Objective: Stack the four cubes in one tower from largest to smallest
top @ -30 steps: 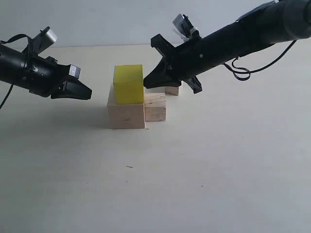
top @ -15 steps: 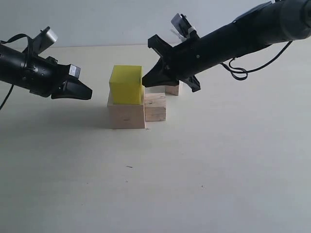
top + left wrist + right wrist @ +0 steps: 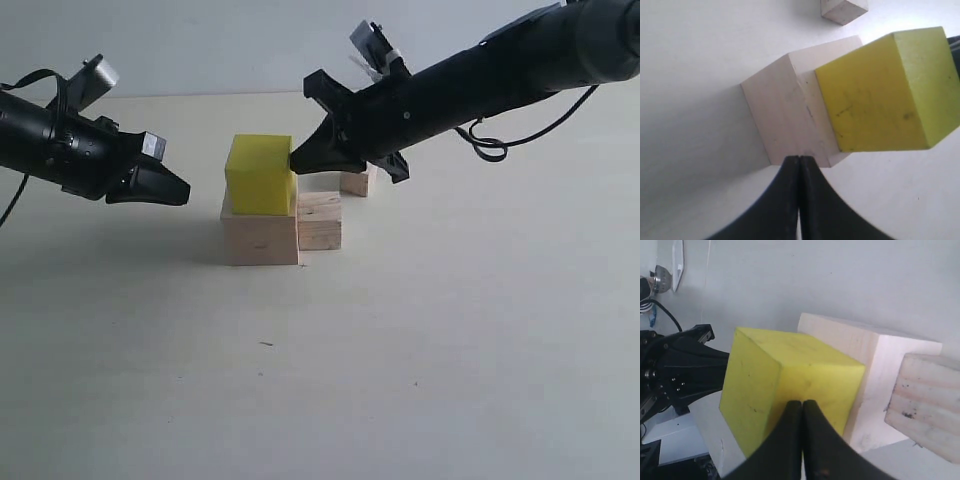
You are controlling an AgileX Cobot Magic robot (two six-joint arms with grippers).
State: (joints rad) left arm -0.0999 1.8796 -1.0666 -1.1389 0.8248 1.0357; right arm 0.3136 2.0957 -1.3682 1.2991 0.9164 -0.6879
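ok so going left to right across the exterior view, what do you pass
left gripper → big wooden cube with the yellow cube on top → middle wooden cube → small wooden cube

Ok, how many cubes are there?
4: a large pale cube, a yellow cube on it, a smaller pale cube beside it, and the smallest cube behind, partly hidden by the right arm.

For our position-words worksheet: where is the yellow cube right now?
In the exterior view the yellow cube sits left of centre, on top of the largest cube, with the tip of the right gripper at its right edge.
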